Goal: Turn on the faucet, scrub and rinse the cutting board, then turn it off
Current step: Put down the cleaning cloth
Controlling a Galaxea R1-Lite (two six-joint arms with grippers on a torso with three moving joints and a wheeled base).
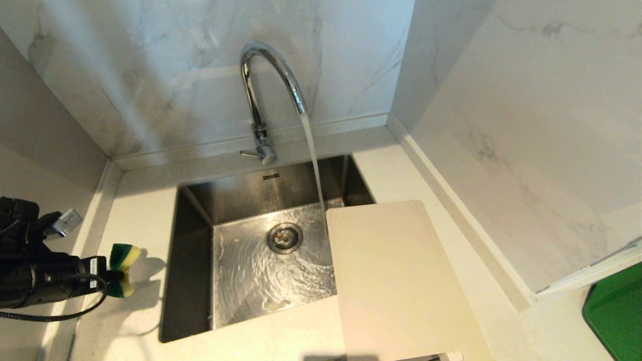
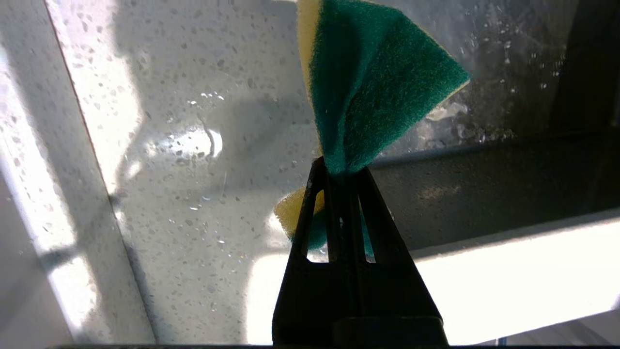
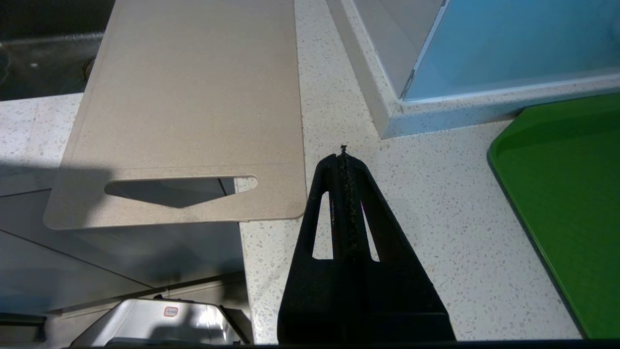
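The chrome faucet (image 1: 261, 85) stands behind the sink (image 1: 193, 250), and water pours from its spout into the basin. The pale cutting board (image 1: 396, 281) lies flat on the counter right of the sink, one corner over the basin; its handle slot (image 3: 179, 186) overhangs the counter's front edge. My left gripper (image 1: 111, 275) hovers over the counter left of the sink, shut on a green-and-yellow sponge (image 1: 123, 273) that sticks out past its fingertips (image 2: 339, 169). My right gripper (image 3: 343, 154) is shut and empty above the counter, just right of the board's handle end.
A green tray (image 1: 614, 311) sits at the far right of the counter. Marble walls close in behind and to the right of the sink. Water droplets lie on the counter left of the sink (image 2: 203, 145).
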